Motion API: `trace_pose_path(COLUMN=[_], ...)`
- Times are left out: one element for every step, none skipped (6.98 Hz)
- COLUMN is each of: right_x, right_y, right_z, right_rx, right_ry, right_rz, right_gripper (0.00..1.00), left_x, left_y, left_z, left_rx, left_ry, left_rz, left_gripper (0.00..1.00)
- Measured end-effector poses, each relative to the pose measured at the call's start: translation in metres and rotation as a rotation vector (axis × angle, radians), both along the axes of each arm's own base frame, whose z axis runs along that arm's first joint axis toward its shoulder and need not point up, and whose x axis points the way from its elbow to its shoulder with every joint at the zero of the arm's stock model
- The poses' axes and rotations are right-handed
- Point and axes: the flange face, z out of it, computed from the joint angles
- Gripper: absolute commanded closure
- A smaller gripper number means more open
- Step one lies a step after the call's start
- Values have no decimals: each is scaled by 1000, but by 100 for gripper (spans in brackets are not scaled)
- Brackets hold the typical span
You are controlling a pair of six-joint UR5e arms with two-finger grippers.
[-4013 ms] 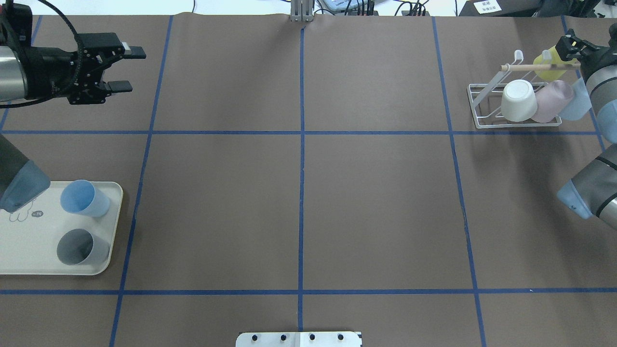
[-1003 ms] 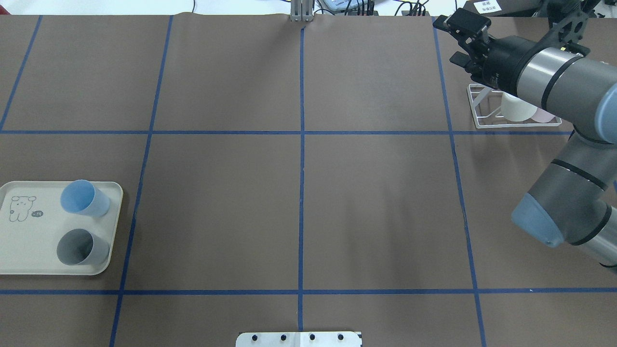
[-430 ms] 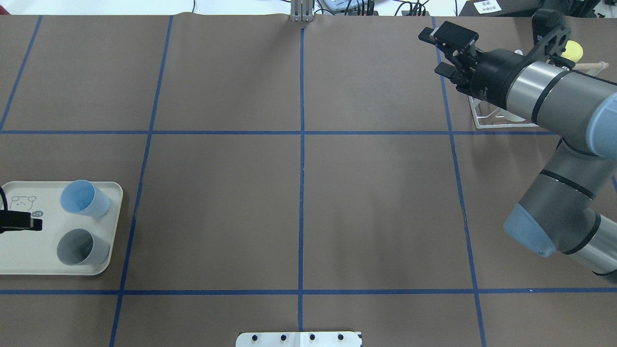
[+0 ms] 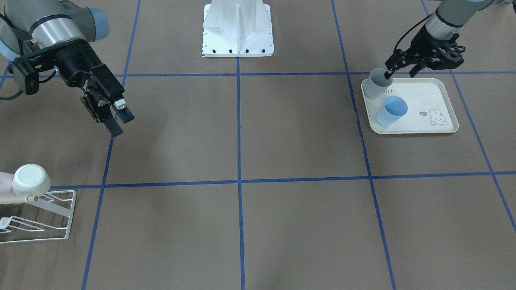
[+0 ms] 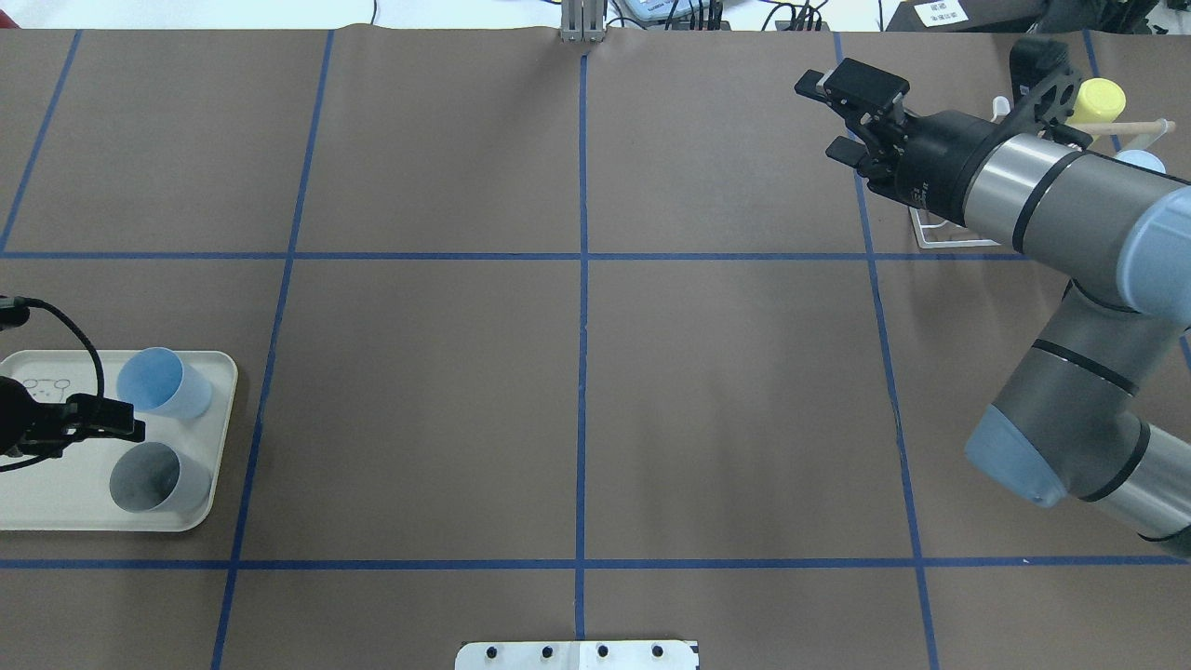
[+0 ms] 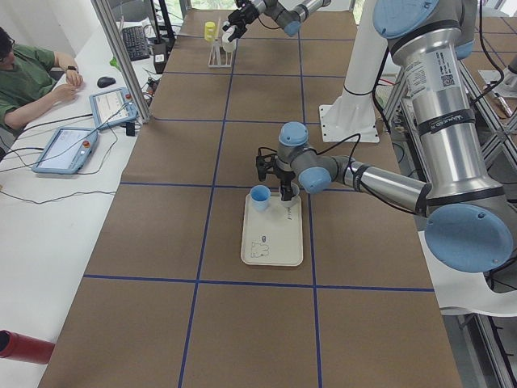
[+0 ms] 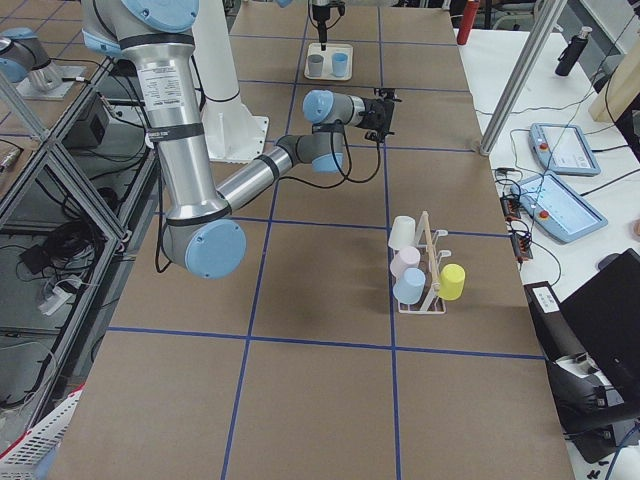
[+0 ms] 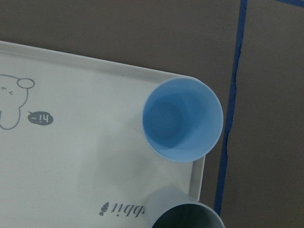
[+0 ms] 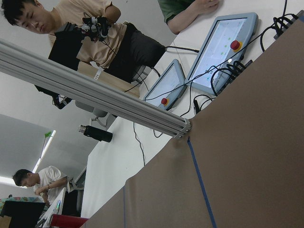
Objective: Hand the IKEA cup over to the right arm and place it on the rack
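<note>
**Left tool poised over the tray, grey cup at its fingertips**

Our left tool (image 4: 400, 73) hangs with its fingers spread and nothing between them. One fingertip sits at the rim of the grey cup (image 4: 374, 88), though we cannot tell whether it touches. That cup stands upright, mouth up, in a corner of the rabbit-printed tray (image 4: 427, 96). Its long axis is therefore vertical, and it lies just below the tool. We judge this to be the cup to lift, with the left arm by far the nearer.

The blue cup (image 4: 391, 110) stands just beside it, also upright, and looks the likeliest thing to be knocked.

Our right tool (image 4: 122, 124) is likewise spread and empty. It is well apart from the tray, on the far side of the bench (image 4: 242, 141), towards the white wire rack (image 4: 44, 219), which carries a white cup (image 4: 31, 177).
</note>
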Motion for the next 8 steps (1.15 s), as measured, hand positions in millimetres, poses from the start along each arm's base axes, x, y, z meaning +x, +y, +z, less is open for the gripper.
trace_pose_path(right_x=[-2,-3,-4,-5,-5,-6,-7,-8], right_y=[1,2,2,2,2,2,2,2], right_z=[0,1,2,2,2,2,3,4], right_rx=[-1,-2,-3,-3,-3,-4,-4,-6], right_ry=[0,1,2,2,3,4,5,7], right_rz=[-3,-5,-7,-9,-10,-11,-12,-13], right_gripper=[0,0,0,0,0,0,0,0], left_x=[6,11,16,22,26,30,32,33], left_y=[-1,0,2,6,10,14,14,15], left_z=[8,16,19,21,22,24,28,31], left_rx=[-14,-24,-28,-30,-31,-34,-39,-43], left_ry=[-18,-30,-36,-39,-41,-44,-50,-55], left_rz=[10,21,34,51,66,78,82,83], left_gripper=[1,0,1,1,21,54,76,93])
